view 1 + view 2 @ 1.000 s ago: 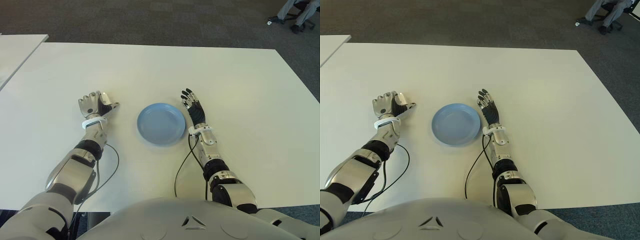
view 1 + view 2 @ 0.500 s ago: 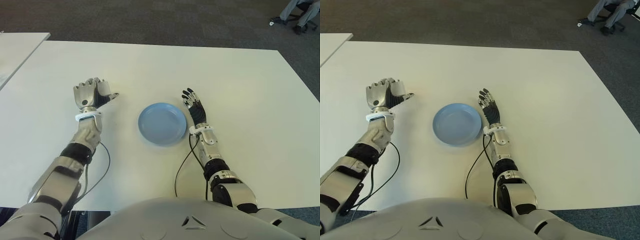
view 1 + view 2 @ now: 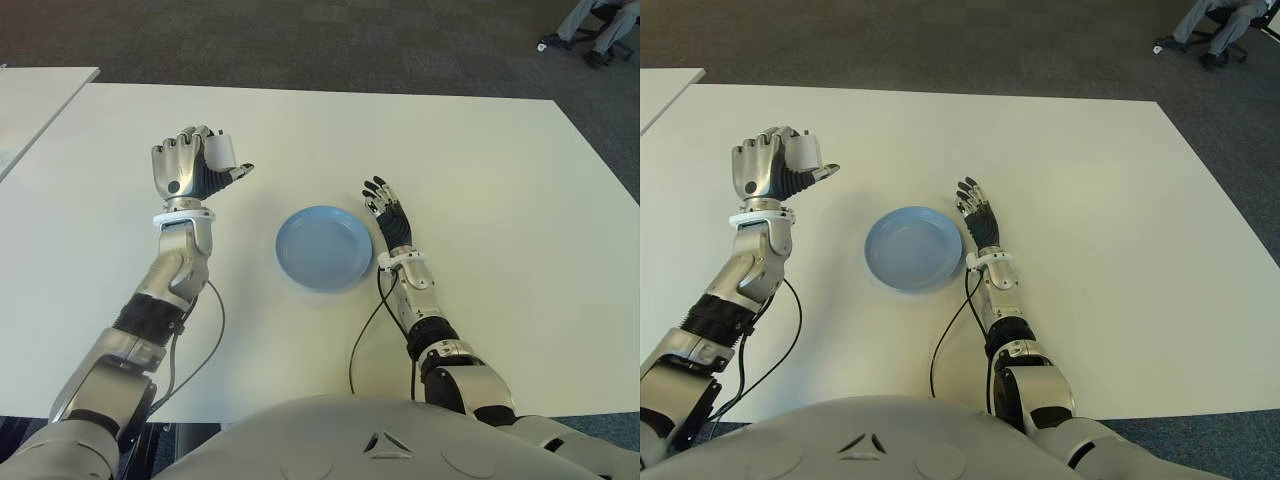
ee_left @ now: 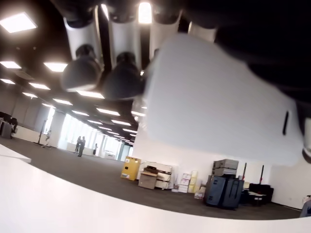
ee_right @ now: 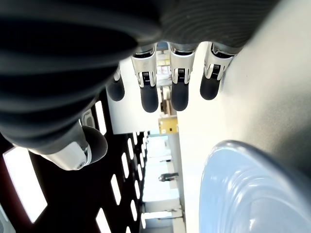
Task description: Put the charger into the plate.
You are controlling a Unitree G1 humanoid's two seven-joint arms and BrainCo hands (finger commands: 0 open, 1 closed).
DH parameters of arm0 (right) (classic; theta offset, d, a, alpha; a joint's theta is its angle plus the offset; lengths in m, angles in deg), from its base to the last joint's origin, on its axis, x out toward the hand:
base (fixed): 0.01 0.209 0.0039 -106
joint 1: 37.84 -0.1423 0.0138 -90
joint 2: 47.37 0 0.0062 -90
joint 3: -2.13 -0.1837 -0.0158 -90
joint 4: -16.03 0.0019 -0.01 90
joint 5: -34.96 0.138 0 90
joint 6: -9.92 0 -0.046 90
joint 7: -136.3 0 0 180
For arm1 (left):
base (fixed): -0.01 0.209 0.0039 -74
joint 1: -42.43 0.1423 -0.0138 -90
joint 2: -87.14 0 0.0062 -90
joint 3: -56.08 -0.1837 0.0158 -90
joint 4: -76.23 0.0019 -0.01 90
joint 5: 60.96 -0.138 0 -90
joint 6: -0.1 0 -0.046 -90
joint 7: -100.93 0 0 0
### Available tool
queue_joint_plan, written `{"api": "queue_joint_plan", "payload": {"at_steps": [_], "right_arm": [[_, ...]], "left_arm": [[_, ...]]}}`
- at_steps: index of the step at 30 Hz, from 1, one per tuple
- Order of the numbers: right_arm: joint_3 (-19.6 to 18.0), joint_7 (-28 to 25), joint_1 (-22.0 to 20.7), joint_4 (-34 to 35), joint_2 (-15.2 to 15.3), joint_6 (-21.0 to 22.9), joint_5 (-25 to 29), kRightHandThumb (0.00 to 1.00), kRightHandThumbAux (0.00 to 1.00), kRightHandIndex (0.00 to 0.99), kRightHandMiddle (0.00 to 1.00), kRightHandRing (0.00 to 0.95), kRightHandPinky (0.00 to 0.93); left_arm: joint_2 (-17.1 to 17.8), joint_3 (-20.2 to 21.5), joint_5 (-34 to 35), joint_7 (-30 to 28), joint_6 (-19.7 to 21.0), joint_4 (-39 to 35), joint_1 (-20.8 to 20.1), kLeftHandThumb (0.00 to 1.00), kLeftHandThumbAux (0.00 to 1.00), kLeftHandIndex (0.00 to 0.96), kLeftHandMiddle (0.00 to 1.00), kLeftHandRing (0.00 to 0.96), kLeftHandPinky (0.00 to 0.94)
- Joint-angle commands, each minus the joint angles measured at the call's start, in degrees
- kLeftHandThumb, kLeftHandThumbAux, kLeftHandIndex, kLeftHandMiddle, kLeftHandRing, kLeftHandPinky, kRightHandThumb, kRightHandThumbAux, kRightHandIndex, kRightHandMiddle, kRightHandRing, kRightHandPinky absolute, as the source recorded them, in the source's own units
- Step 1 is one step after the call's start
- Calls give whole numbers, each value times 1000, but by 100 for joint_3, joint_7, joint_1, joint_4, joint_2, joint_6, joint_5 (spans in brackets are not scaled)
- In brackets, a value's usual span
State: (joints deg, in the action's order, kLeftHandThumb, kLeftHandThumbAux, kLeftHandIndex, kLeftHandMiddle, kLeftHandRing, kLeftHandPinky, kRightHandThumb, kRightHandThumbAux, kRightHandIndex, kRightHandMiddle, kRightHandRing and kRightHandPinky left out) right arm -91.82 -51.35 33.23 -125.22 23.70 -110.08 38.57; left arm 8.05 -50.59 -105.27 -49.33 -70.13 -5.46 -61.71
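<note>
Your left hand (image 3: 190,166) is raised above the white bench (image 3: 500,180), fingers curled around the white charger (image 3: 220,150), which shows as a pale block at the fingertips; in the left wrist view the charger (image 4: 218,104) fills the palm side, with the fingers (image 4: 121,73) pressed over its upper edge. The charger is therefore in the left hand, off the bench surface and not in the plate. The light blue plate (image 3: 322,247) lies on the bench to the right of that hand and nearer your torso, well apart from it, with nothing in it. Your right hand (image 3: 390,215) shows just beside the plate on its right side, fingers extended and relaxed, holding nothing; the right wrist view shows its fingertips (image 5: 177,94) apart, with the plate rim (image 5: 228,165) close by.
</note>
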Motion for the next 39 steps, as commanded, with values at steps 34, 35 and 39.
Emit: {"api": "queue_joint_plan", "payload": {"at_steps": [34, 35, 39], "right_arm": [[-52, 47, 215, -327, -86, 233, 30, 0, 541, 53, 142, 106, 75], [-56, 37, 216, -325, -86, 233, 37, 0, 542, 52, 140, 103, 70], [-63, 42, 223, -309, -106, 226, 48, 0, 543, 50, 133, 96, 65]], "left_arm": [[-958, -742, -466, -768, -1033, -556, 354, 737, 694, 444, 841, 839, 857], [-989, -815, -502, -753, -1089, -479, 354, 738, 694, 444, 842, 841, 858], [-1024, -989, -592, -728, -1284, -277, 341, 739, 694, 444, 845, 844, 860]]}}
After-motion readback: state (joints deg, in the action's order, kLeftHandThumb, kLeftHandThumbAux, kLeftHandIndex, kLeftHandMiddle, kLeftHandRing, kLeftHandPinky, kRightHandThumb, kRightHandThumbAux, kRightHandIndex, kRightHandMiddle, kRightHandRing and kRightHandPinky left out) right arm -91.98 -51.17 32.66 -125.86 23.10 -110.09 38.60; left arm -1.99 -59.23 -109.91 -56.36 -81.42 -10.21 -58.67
